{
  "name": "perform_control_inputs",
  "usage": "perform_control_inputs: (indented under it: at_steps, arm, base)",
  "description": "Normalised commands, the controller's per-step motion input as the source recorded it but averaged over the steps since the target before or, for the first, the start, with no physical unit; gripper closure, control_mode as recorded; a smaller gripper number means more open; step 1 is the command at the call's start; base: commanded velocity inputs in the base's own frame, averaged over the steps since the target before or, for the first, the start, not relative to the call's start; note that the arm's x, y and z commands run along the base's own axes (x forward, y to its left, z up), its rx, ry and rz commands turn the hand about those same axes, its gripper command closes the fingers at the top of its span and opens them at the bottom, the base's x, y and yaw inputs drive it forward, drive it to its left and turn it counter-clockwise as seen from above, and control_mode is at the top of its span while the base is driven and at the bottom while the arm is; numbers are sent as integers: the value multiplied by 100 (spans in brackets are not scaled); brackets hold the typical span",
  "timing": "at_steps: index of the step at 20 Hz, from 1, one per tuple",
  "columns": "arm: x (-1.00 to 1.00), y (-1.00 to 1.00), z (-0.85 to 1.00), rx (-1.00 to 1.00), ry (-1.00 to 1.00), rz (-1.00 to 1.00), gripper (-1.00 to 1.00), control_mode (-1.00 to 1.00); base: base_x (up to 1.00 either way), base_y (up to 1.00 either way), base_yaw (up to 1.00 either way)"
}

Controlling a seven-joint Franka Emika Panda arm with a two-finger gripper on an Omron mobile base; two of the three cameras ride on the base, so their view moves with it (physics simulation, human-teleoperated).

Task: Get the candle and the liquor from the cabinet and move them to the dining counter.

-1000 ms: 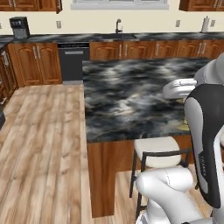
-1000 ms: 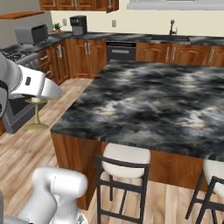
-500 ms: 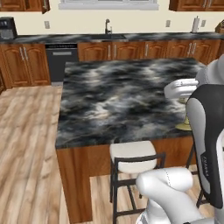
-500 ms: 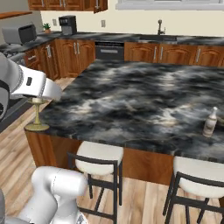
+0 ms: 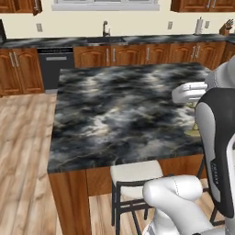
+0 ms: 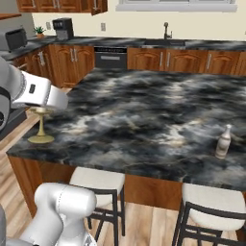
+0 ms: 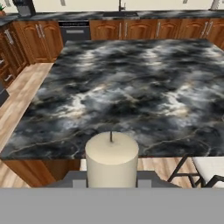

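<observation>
Only right base view catches liquor [image 6: 223,141] on dining counter [image 6: 144,110].

Both base views look forward and down over the dining counter [image 5: 119,110]; the hand view skims it closer.

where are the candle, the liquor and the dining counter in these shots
candle [image 7: 111,158], hand view, on the cream wax body below the wick
liquor [image 6: 223,142], right base view, on the glass body of the bottle
dining counter [image 5: 114,110], left base view, on a bare part of the marbled top
</observation>
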Motion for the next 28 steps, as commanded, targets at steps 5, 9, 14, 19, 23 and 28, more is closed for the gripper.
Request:
perform_control_inputs:
  at_steps: [5,9,14,19,23,28]
  arm:
    - [0,0,0,0,0,0,100,100]
    - [0,0,0,0,0,0,100,100]
    - [28,0,-12,0,0,1,100,-100]
    - [97,4,-60,0,2,28,100,-100]
    - [71,3,-86,4,14,48,100,-100]
    - [48,9,-77,0,6,32,100,-100]
  base:
    - [44,0,-2]
    - [28,0,0]
    - [30,1,0]
    - [0,0,0]
    - [0,0,0]
    - [0,0,0]
